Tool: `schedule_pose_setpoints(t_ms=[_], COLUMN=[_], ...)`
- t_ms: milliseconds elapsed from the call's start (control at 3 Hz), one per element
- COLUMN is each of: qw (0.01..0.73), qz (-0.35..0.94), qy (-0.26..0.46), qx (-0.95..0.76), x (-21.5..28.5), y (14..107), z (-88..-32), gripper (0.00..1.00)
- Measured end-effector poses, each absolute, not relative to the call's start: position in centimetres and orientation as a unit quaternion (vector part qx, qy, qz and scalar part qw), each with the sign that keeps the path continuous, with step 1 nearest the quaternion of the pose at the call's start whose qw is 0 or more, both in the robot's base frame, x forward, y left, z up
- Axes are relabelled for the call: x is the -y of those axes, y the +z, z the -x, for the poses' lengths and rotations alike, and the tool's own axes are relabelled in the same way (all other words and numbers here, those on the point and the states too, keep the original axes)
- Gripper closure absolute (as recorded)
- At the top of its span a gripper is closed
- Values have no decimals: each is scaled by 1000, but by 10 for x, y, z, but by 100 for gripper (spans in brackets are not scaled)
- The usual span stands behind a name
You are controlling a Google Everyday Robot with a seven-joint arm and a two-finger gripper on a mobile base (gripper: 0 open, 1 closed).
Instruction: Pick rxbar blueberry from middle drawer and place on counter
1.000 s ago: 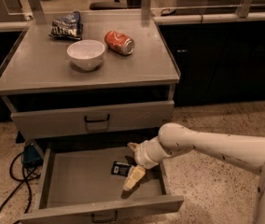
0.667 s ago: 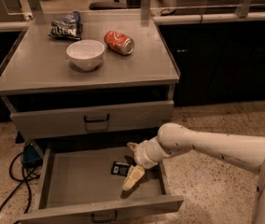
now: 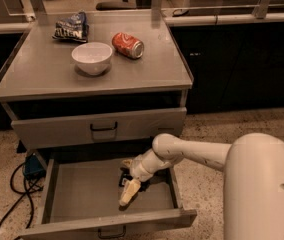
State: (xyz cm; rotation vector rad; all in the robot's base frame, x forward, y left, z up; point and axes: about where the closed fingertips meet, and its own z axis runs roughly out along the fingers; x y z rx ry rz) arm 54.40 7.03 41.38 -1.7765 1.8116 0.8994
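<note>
We see the small flat dark blue-black rxbar blueberry wrapper [image 3: 124, 179] lying on the bare floor of the open wide grey metal middle drawer [image 3: 82, 196], in its right part; it is mostly hidden, so we cannot tell its long axis. The two-finger gripper [image 3: 126, 182] hangs just over it, its yellowish fingers [image 3: 130, 191] spread apart. Above the drawer, the flat grey metal counter [image 3: 152, 71] carries a white bowl [image 3: 92, 57], a red can [image 3: 128, 45] on its side and a crinkled blue bag [image 3: 71, 27].
</note>
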Motion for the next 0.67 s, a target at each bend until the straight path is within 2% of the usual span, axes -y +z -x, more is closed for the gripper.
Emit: schedule_pose_setpoints(t_ms=[667], qw=[232], qz=[621], qy=[308], qx=[-682], x=[-65], y=[398], z=[-557], gripper=[0])
